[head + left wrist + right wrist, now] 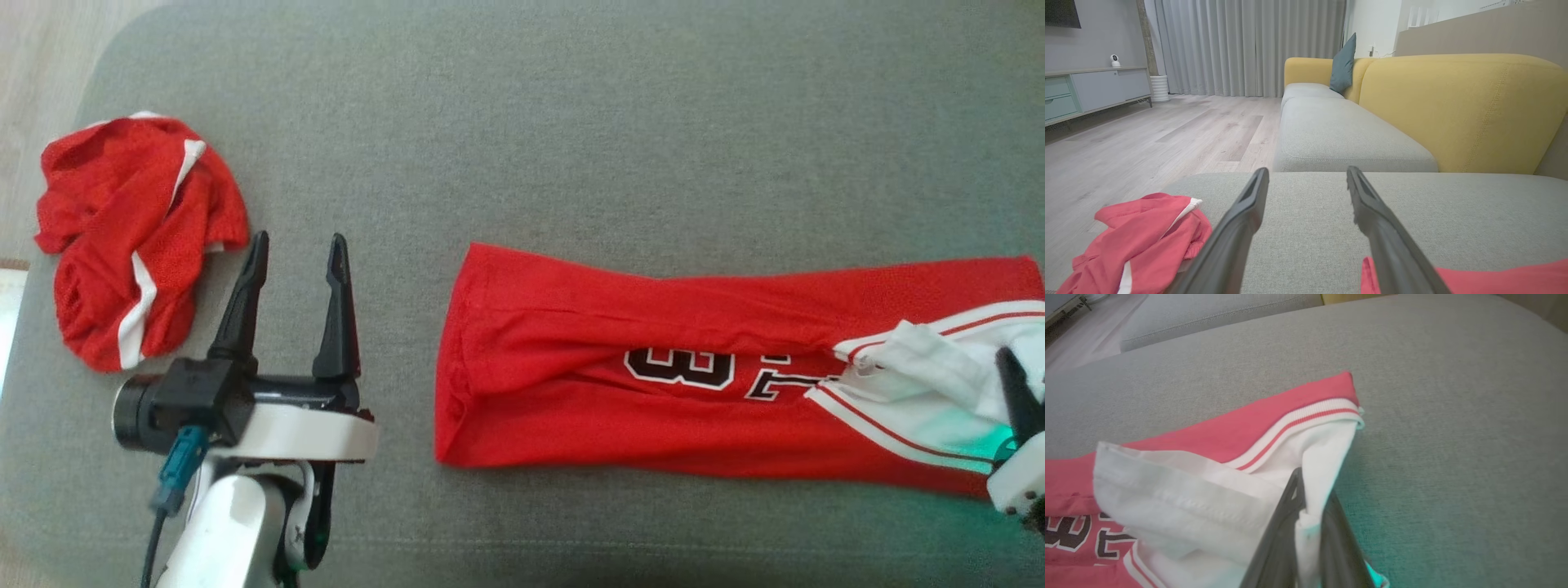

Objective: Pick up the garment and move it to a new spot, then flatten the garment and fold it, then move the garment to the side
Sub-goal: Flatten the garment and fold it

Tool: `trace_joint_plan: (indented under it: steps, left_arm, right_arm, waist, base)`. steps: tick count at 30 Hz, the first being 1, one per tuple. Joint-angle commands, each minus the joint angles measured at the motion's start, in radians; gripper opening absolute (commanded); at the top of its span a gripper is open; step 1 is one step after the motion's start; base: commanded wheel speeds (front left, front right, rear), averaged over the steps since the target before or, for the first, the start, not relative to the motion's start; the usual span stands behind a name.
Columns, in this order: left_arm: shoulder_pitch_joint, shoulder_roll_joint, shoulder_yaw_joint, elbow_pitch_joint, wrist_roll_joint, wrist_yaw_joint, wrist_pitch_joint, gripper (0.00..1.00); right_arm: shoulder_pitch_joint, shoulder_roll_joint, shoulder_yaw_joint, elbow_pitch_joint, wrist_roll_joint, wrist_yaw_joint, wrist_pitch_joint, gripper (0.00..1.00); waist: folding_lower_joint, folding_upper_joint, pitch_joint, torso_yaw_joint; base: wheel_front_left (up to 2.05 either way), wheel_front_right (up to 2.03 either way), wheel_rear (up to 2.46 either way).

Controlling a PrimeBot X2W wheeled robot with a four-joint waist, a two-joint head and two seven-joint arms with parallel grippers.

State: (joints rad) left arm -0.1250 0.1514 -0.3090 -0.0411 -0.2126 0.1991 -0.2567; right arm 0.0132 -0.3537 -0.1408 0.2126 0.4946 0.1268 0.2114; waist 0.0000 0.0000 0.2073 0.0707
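1. The right claw (pixel 1012 384), at the lower right edge of the head view, is clenched on a fold of white fabric. In the right wrist view its dark fingers (pixel 1339 543) pinch that fold at the bottom centre.
2. The white fold belongs to the red mesh basketball jersey with white trim and black numerals (pixel 653 392). The jersey lies stretched out from the middle of the head view to its right edge, numerals up.
3. Under the jersey is the grey woven sofa cushion (pixel 571 122).
4. The left claw (pixel 298 241), in the lower left of the head view, is released: its fingers stand apart with nothing between them. It sits left of the jersey's hem, not touching it.
5. Left of that claw, a crumpled red mesh garment with white stripes (pixel 139 237) sits in a heap near the cushion's left edge.
6. In the left wrist view, a yellow sofa backrest (pixel 1453 110) fills the upper right. A teal pillow (pixel 1343 65) leans at the top centre, and pale wooden floor (pixel 1147 130) spreads on the left.
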Motion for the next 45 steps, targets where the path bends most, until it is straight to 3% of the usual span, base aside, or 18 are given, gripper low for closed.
trace_joint_plan:
  steps: [1,4,9,15,19,21,27,34,35,36,37,45]
  left_arm:
    - [-0.012,0.006,0.044,-0.026,0.008,-0.010,-0.005,1.00]
    - [-0.001,0.003,0.053,-0.017,0.011,-0.018,-0.005,1.00]
    - [0.024,-0.002,0.059,-0.007,0.017,-0.025,-0.005,1.00]
    - [0.037,-0.003,0.062,0.003,0.018,-0.037,-0.005,1.00]
    - [0.033,-0.008,0.056,0.006,0.020,-0.045,-0.005,1.00]
    - [0.025,-0.016,0.045,0.009,0.023,-0.049,-0.005,1.00]
    - [-0.001,-0.030,0.026,0.025,0.027,-0.059,-0.005,1.00]
    - [-0.012,-0.039,0.024,0.029,0.030,-0.058,-0.005,1.00]
    - [-0.013,-0.040,0.025,0.032,0.029,-0.058,-0.005,1.00]
    - [-0.014,-0.040,0.027,0.033,0.029,-0.059,-0.005,1.00]
    - [-0.014,-0.040,0.028,0.036,0.029,-0.059,-0.005,1.00]
    - [-0.012,-0.042,0.036,0.049,0.034,-0.050,-0.005,1.00]
  right_arm:
    - [-0.002,-0.038,0.001,-0.034,-0.007,0.004,-0.007,0.00]
    - [-0.013,-0.031,0.023,-0.089,-0.019,0.004,0.009,0.00]
    - [-0.032,0.035,0.116,-0.277,-0.050,0.004,0.096,0.00]
    - [-0.073,0.197,0.305,-0.393,-0.039,0.004,0.169,0.00]
    - [-0.117,0.283,0.442,-0.342,0.005,0.004,0.131,0.00]
    - [-0.158,0.301,0.532,-0.255,0.047,0.004,0.074,0.00]
    - [-0.245,0.303,0.660,-0.054,0.165,0.004,-0.071,0.00]
    - [-0.339,0.303,0.736,0.110,0.224,0.004,-0.169,0.00]
    - [-0.354,0.303,0.747,0.130,0.230,0.004,-0.181,0.18]
    - [-0.367,0.303,0.758,0.147,0.237,0.004,-0.193,0.67]
    - [-0.381,0.303,0.771,0.157,0.240,0.004,-0.208,1.00]
    - [-0.438,0.303,0.794,0.080,0.176,0.004,-0.355,1.00]
  waist:
    - [0.0000,0.0000,-0.014,-0.008]
    - [0.0000,0.0000,-0.037,-0.017]
    - [0.0000,0.0000,-0.080,-0.030]
    - [0.0000,0.0000,-0.106,-0.026]
    - [0.0000,0.0000,-0.098,-0.006]
    - [0.0000,0.0000,-0.082,0.022]
    - [0.0000,0.0000,-0.050,0.083]
    - [0.0000,0.0000,-0.024,0.110]
    - [0.0000,0.0000,-0.021,0.111]
    - [0.0000,0.0000,-0.019,0.111]
    - [0.0000,0.0000,-0.017,0.110]
    - [0.0000,0.0000,-0.027,0.085]
  base:
    - [0.00,0.00,0.00]
    - [0.00,0.00,0.00]
    - [0.00,0.00,0.00]
    - [0.00,0.00,0.00]
    - [0.00,0.00,0.00]
    - [0.00,0.00,0.00]
    - [0.00,0.00,0.00]
    - [0.00,0.00,0.00]
    - [0.00,0.00,0.00]
    - [0.00,0.00,0.00]
    - [0.00,0.00,0.00]
    - [0.00,0.00,0.00]
